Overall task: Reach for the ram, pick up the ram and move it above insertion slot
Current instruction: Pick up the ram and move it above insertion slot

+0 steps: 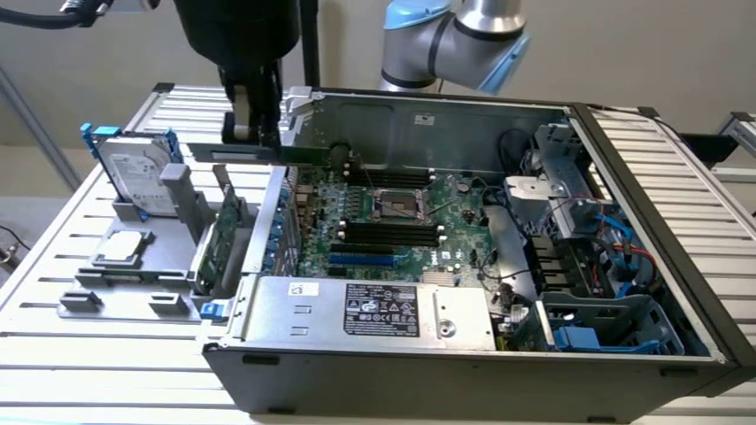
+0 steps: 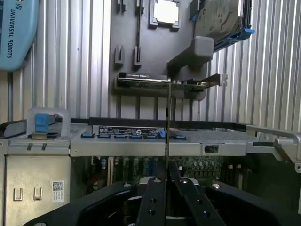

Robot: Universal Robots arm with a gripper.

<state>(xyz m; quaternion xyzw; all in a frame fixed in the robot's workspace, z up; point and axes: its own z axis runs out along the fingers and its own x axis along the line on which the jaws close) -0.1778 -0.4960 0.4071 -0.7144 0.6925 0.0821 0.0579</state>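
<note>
In the wrist view the gripper (image 2: 167, 181) has its 2 black fingers (image 2: 153, 197) pinched narrow on the ram (image 2: 168, 136), seen edge-on as a thin vertical strip rising from between them. The exterior view shows the ram (image 1: 289, 152) hanging level under the gripper (image 1: 254, 133), above the case's rear corner on the exterior view's left, just short of the black memory slots (image 1: 384, 232) on the motherboard. Beyond, the grey fixture tray (image 1: 119, 266) carries an upright expansion card (image 1: 225, 235) and a hard drive (image 1: 136, 173)

Silver-and-light-blue arm (image 1: 455, 40) marked "UNIVERSAL ROBOTS", black pincer (image 2: 167, 181) with screw-studded fingers (image 2: 153, 202).
</note>
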